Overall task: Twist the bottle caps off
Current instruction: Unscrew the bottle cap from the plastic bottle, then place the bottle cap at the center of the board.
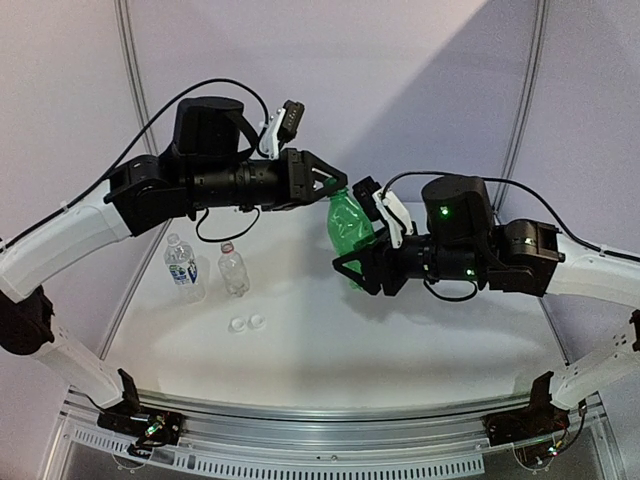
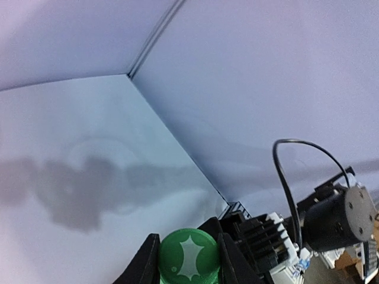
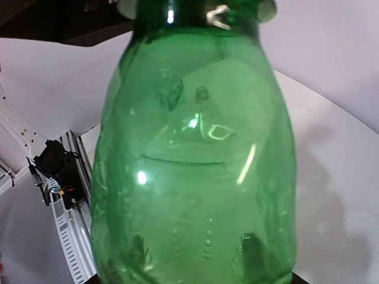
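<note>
The green cap point(image 2: 188, 264) sits pinched in the left gripper point(image 1: 328, 185); the right gripper point(image 1: 352, 268) clamps the green bottle point(image 1: 349, 225). Twist squarely about the neck, holding the bottle steady.

We see a white table point(image 1: 320, 340), pale walls point(image 1: 400, 80) behind it, and a metal rail point(image 1: 330, 432) at its near edge.
</note>
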Robot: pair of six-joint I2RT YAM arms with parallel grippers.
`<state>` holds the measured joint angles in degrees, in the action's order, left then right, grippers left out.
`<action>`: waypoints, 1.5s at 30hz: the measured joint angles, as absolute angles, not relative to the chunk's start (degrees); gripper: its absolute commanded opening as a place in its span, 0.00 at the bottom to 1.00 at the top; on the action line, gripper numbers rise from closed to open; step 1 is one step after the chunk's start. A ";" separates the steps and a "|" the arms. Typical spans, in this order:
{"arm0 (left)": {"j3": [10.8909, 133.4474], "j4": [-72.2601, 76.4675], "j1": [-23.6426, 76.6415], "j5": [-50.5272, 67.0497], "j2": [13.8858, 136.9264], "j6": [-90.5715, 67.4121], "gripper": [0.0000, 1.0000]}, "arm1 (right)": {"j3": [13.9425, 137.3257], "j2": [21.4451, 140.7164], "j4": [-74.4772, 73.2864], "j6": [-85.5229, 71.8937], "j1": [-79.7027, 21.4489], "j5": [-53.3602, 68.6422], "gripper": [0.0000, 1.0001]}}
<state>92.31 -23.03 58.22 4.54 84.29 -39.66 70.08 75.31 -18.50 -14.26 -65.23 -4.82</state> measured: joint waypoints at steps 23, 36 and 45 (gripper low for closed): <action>95.07 -28.99 58.70 -4.43 84.77 -51.37 0.36 | 68.40 76.27 -23.86 -14.70 -65.32 -9.08 0.00; 92.27 -29.76 57.21 -5.65 80.23 -51.86 0.36 | 66.76 76.07 -25.26 -14.28 -65.32 -10.31 0.00; 86.15 -33.54 57.19 -6.26 75.24 -49.71 0.35 | 63.59 72.36 -22.55 -13.96 -65.32 -10.33 0.00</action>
<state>86.15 -33.54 57.19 -6.26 75.24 -49.71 63.59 72.36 -22.55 -13.96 -65.32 -10.33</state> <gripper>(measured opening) 0.351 0.564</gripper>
